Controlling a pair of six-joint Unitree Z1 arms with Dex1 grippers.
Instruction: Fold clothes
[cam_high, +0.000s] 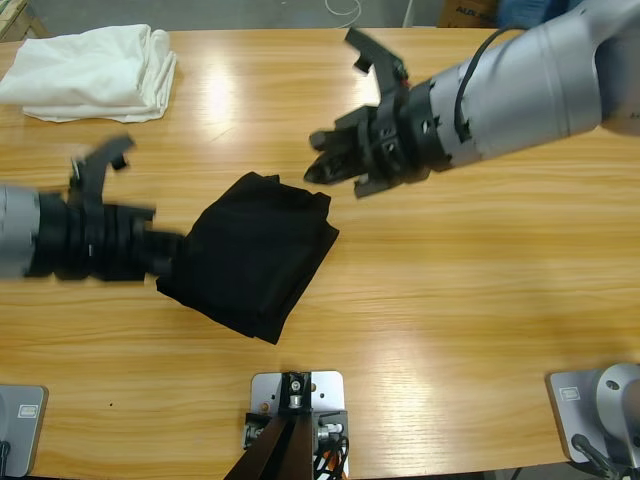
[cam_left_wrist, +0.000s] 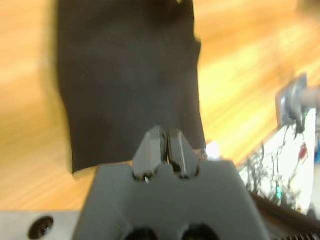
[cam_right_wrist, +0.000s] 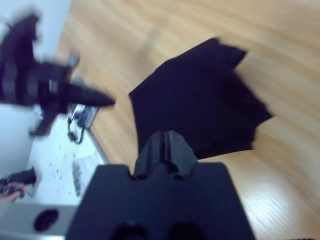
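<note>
Near the table's centre lies the black polo shirt (cam_high: 252, 257), already folded to a compact four-sided bundle; its long axis runs from about 1 o'clock to 7 o'clock in the high view. Left gripper (cam_high: 170, 255), jaws together, points at 3 o'clock, its tip at the bundle's 9 o'clock edge. Right gripper (cam_high: 320, 168), jaws together, hangs just past the 1 o'clock corner, apart from it. Judged stage: folding nearly complete; the next move calls for a final tidy or withdrawal. Folded white cloth (cam_high: 92, 72) sits at 10 o'clock.
</note>
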